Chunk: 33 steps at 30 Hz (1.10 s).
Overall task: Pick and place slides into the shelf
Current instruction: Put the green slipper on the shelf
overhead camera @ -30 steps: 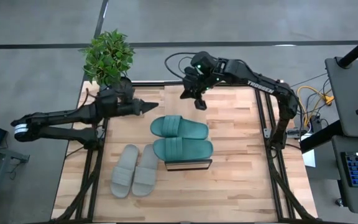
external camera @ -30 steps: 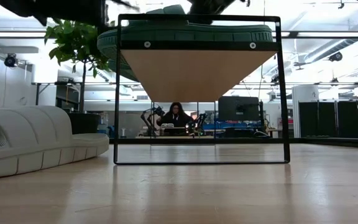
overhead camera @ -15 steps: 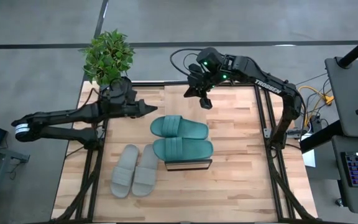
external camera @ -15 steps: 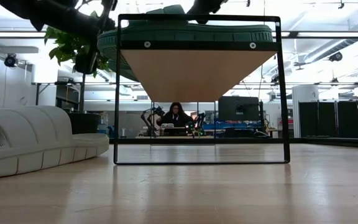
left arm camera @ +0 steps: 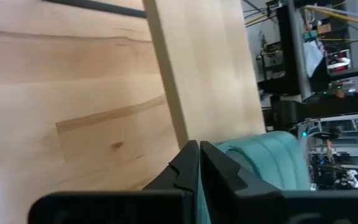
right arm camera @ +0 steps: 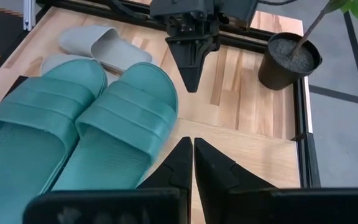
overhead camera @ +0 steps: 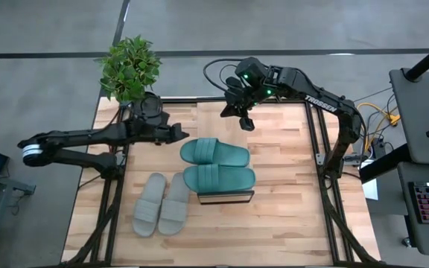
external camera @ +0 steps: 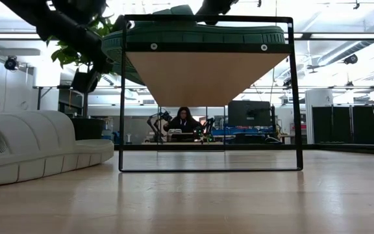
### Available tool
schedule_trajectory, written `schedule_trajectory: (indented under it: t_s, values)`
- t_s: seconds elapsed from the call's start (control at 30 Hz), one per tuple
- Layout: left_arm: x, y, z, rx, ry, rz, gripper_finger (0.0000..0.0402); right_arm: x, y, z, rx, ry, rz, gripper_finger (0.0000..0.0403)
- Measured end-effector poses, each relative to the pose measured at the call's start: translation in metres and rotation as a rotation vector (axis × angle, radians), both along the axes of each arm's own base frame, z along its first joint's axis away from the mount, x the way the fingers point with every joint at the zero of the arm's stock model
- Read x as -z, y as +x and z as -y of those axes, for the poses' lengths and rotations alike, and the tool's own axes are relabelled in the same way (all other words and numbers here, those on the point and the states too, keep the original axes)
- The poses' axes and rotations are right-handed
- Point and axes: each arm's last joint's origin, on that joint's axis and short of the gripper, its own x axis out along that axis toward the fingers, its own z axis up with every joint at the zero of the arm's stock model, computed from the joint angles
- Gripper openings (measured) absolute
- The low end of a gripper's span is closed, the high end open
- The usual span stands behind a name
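Note:
The two teal-green slides (overhead camera: 216, 152) (overhead camera: 219, 178) lie side by side, soles down, on the shelf's wood top (overhead camera: 226, 196). They also show in the right wrist view (right arm camera: 126, 118). In the low view one teal slide (external camera: 193, 32) rests on the plank (external camera: 206, 75) inside the black frame. The two grey-beige slides (overhead camera: 149, 205) (overhead camera: 176, 202) lie soles down on the table, left of the shelf. My left gripper (overhead camera: 182, 132) is shut and empty, left of the far teal slide. My right gripper (overhead camera: 246, 123) is shut and empty, beyond the shelf.
A potted plant (overhead camera: 130, 68) stands at the table's far left corner, just behind my left arm. Bare table top (overhead camera: 289, 216) lies to the right of the shelf and toward the near edge. A person (external camera: 184, 120) sits far behind the table.
My right gripper has drawn back a little toward the table's far right, away from the teal slides, then kept still. My left arm has come lower beside the shelf, its tip moving slightly toward the near edge. My left gripper has closed; the right stays shut. The slides have not moved.

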Motion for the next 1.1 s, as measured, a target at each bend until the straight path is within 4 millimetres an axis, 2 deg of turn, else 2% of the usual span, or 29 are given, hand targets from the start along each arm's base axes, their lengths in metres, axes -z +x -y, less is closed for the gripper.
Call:
schedule_trajectory:
  t_s: [0.3, 1.1]
  values:
    - [0.0061, 0.0042, -0.0004, 0.029, -0.026, -0.025, 0.0, 0.0023, 0.0002, 0.0001, -0.001, 0.003, -0.009, 0.0009]
    - [0.0022, 0.0016, 0.0041, 0.14, -0.064, 0.005, 0.0, 0.0036, -0.0004, -0.0002, 0.004, 0.013, -0.022, 0.0009]
